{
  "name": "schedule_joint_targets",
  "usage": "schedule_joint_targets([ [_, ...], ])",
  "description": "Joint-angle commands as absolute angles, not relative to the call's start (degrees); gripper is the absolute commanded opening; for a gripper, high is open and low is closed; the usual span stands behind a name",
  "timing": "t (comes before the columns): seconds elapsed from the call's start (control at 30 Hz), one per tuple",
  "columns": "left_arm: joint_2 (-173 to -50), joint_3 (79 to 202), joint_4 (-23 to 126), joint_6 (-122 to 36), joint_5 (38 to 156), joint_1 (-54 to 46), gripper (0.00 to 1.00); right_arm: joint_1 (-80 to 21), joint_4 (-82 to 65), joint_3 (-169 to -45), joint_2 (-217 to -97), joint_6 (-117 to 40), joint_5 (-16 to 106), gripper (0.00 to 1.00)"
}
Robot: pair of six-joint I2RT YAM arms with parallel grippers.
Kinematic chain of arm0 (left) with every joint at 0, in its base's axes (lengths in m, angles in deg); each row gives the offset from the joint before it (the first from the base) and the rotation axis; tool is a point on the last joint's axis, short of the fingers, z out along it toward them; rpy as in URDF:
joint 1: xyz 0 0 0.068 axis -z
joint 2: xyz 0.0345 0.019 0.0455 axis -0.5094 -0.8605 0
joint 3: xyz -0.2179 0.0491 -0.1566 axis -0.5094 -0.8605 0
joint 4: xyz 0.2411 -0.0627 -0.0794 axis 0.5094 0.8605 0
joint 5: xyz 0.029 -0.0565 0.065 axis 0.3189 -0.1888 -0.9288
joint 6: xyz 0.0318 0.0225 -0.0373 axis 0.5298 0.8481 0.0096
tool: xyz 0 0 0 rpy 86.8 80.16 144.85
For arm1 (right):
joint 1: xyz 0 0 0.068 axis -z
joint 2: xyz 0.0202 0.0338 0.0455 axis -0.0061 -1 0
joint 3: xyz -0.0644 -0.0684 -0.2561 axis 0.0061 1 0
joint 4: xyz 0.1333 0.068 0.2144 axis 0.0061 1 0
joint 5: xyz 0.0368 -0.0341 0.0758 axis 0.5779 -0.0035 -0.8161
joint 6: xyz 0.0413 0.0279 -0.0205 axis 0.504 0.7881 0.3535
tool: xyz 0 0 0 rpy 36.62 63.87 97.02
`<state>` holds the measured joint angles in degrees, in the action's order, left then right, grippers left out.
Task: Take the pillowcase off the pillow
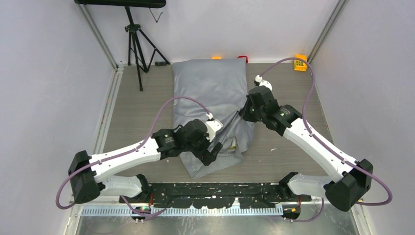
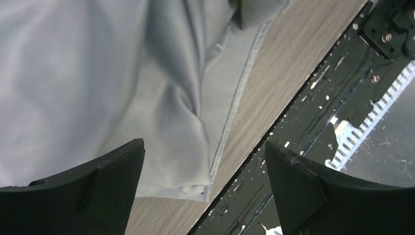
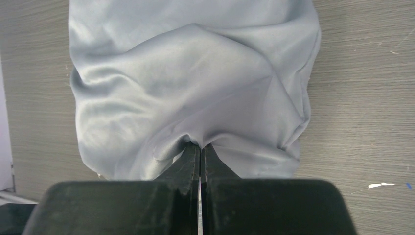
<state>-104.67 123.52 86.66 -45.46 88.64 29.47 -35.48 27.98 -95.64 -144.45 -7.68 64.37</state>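
Bright, even light; soft sheen on the pillowcase point(image 3: 161, 83).

One grey pillowcase point(image 1: 210, 88) on the table point(image 1: 147, 98). Two arms, both mine: left arm point(image 1: 125, 155), right arm point(image 1: 313, 142). One tripod point(image 1: 138, 46) at the far left corner. One yellow block point(image 1: 300, 62) at the far right corner.

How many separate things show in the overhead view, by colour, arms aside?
Grey: 1, pillowcase
Black: 1, tripod
Orange: 2, orange block and small orange piece
Red: 1, small red piece
Total: 5
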Motion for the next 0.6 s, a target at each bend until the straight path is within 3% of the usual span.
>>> schedule_joint_targets([
  [0.0, -107.1, 122.0, 78.9, -44.3, 89.1, 33.1, 0.95, -35.1, 23.1, -95.5, -142.0, -5.7, 60.8, 0.0],
  [0.17, -111.1, 120.4, 75.3, -45.1, 84.0, 33.9, 0.92, -34.9, 22.3, -93.1, -140.7, -4.6, 60.0, 0.0],
  [0.43, -118.3, 120.6, 76.0, -47.5, 68.0, 33.7, 0.68, -34.3, 22.3, -87.6, -136.0, -3.7, 61.2, 0.0],
  [0.5, -119.0, 121.8, 76.7, -47.6, 68.5, 33.7, 0.46, -34.3, 22.5, -86.3, -134.9, -3.7, 61.4, 0.0],
  [0.57, -120.0, 123.9, 78.7, -48.3, 67.6, 33.8, 0.15, -34.2, 22.6, -84.8, -133.8, -3.7, 61.8, 0.0],
])
